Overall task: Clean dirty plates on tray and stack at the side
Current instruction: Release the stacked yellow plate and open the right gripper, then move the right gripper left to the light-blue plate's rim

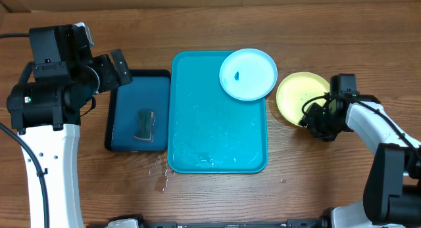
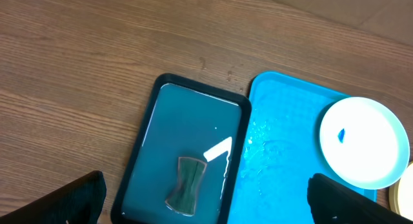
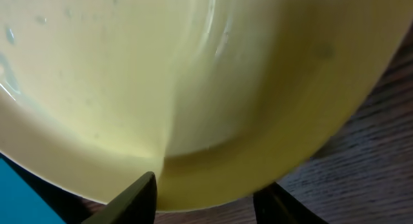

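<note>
We are working toward the right edge of the counter (image 1: 197, 24), where our right hand (image 1: 316, 117) is sitting at the near rim of a yellow-green plate (image 1: 299, 95). That plate is lying on the bare wood just beside the right rim of the turquoise tray (image 1: 217, 139). We are judging this to be the side spot where cleaned plates are being stacked. In the right wrist view the two fingers (image 3: 139, 198) are standing spread, with the plate's rim showing in the gap between them. They are not pinching it, and we cannot tell whether they are touching it, nor whether another plate is lying underneath.

The light blue plate (image 1: 248, 73) is resting on the tray's far right corner, overhanging the rim a little. It is carrying a small blue smear (image 1: 237, 76) — so we are taking it as the next one needing a wipe.

Our left hand (image 1: 120, 69) is hovering over the far left corner of the dark blue tray (image 1: 131, 96), which is lying beside the turquoise one on the left half of the counter. Its fingers are spread wide and holding nothing. A sponge (image 1: 145, 125) is lying in that tray toward the near edge — we are guessing the left hand is waiting there to come down for it.
</note>
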